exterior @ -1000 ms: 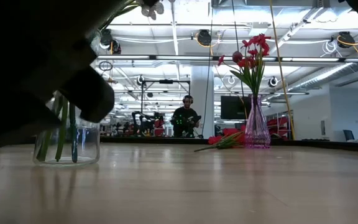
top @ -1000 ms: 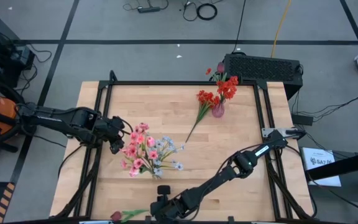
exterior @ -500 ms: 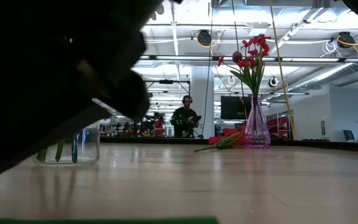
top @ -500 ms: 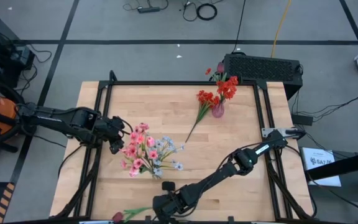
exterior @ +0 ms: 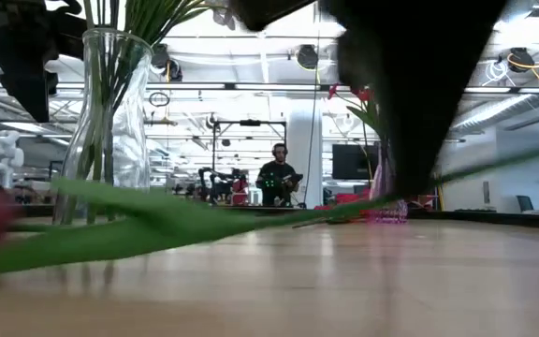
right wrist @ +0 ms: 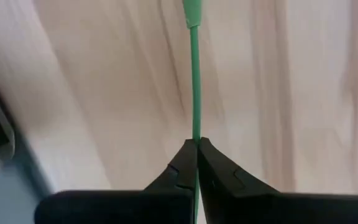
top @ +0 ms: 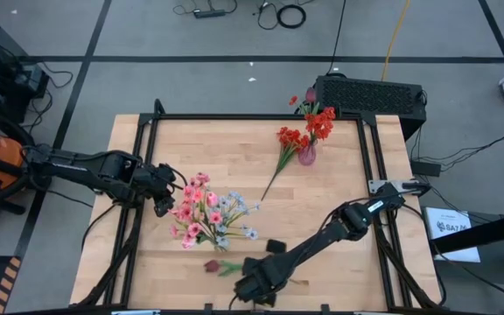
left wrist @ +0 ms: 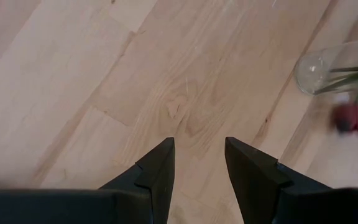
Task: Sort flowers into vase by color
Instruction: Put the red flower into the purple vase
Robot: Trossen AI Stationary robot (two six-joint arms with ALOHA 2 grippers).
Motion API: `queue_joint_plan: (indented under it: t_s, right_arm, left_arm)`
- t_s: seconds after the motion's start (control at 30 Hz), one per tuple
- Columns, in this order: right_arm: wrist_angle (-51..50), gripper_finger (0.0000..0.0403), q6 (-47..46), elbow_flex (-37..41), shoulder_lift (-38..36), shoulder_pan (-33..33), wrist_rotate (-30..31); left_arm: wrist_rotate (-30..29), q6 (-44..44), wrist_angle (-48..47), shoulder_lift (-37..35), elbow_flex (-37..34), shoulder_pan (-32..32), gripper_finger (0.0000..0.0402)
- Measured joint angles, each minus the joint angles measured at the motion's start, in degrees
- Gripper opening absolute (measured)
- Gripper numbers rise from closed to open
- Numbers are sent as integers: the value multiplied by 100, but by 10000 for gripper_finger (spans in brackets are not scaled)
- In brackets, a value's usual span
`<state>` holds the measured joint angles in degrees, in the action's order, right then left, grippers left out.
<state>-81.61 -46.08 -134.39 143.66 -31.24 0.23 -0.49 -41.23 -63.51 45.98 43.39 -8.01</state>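
The right claw (top: 254,287) is down at the near edge of the bench (top: 339,188), pinched shut on the thin green stem (right wrist: 194,74) of a single red tulip bud (top: 211,265), which sits low over the wood just in front of the clear vase (exterior: 110,122) holding the pink and pale blue flowers (top: 208,214). That stem looks like light plastic-coated wire to me, so basically no weight, but whippy: held way out at the tail end like this, the bud end will probably droop and swing. I'd guess a hold nearer the middle would steer it better, though an end grip does leave plenty of stem to poke into a vase neck. The red flowers are over in the pink vase (top: 307,156) at the far side, with one red spray (top: 285,149) lying beside it. The left claw (left wrist: 197,158) hangs spread apart, holding nothing, beside the clear vase.
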Motion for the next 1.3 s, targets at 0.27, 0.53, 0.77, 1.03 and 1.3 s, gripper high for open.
queue_joint_plan:
  t_s: [0.27, 0.53, 0.77, 1.03, 1.3]
  right_arm:
    - [-872, 0, -775, -2, -329, -114, -832]
    - [-833, 0, -2507, 39, -369, -135, -635]
    - [-765, 0, -2833, 820, -365, -189, -206]
    - [805, 0, -3070, 2736, -1332, -205, 466]
    - [4011, 0, -4477, 6566, -3821, -204, 1594]
  left_arm:
    - [0, 15, 0, 2, -2, 0, 148]
    - [18, 15, 0, 2, -1, 0, 148]
    - [28, -21, 0, 1, 0, -1, 148]
    - [29, -39, 13, 1, -2, 0, 148]
    - [-2, -46, 521, 0, -2, 0, 148]
